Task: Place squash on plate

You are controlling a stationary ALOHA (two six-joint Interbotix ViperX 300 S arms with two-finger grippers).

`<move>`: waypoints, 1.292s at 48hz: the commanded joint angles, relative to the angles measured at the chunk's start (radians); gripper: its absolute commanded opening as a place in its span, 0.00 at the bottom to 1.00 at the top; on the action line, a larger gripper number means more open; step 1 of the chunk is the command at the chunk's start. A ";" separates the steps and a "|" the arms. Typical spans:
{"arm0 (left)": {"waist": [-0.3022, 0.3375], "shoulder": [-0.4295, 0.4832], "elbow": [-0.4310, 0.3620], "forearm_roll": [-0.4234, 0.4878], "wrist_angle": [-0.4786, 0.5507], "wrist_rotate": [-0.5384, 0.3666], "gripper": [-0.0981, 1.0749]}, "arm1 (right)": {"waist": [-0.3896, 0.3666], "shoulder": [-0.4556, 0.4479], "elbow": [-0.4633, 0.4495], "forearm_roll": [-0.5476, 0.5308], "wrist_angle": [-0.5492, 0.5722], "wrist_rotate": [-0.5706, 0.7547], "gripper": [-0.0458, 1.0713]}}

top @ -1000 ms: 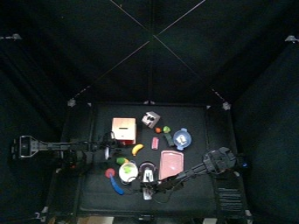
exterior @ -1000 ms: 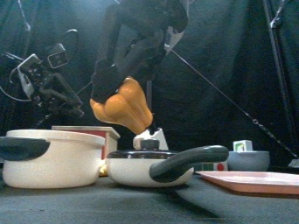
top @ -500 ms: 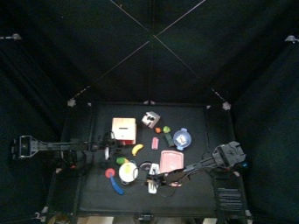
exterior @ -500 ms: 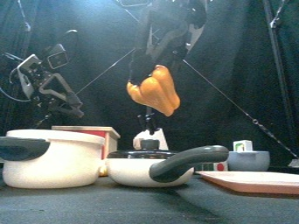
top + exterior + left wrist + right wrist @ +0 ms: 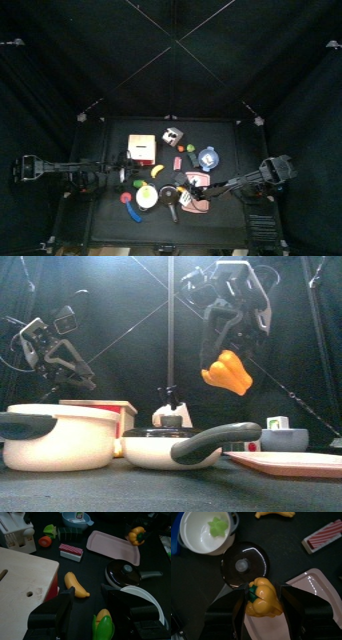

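The right gripper (image 5: 225,356) hangs high above the bench, pointing down and clenched around the squash (image 5: 227,373), which is in the air just over the left edge of the pink plate (image 5: 308,607). Beside that plate sits the black lidded pan (image 5: 244,564); the plate's surface is bare. The left gripper (image 5: 87,602) rests apart from the plate, jaws spread.

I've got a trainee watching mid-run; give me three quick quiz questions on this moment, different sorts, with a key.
1. True or false: the squash already lies on the pink plate.
2. Which hand holds the squash: A left, B right?
3. Fill in: in the right wrist view, beside the black pan lid stands a white pot holding something ____.

Key: 1 false, it hangs in the air; 2 B; 3 green.
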 commanded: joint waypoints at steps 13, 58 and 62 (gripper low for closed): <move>0.003 0.000 -0.009 -0.002 -0.005 0.000 0.80 | -0.020 -0.156 0.160 -0.120 -0.035 0.281 0.74; 0.006 0.000 -0.008 -0.003 -0.005 0.000 0.80 | 0.000 -0.032 0.121 -0.023 0.187 0.293 0.74; 0.008 0.000 -0.006 -0.003 -0.005 0.000 0.80 | 0.006 0.009 0.097 -0.023 0.202 0.293 0.74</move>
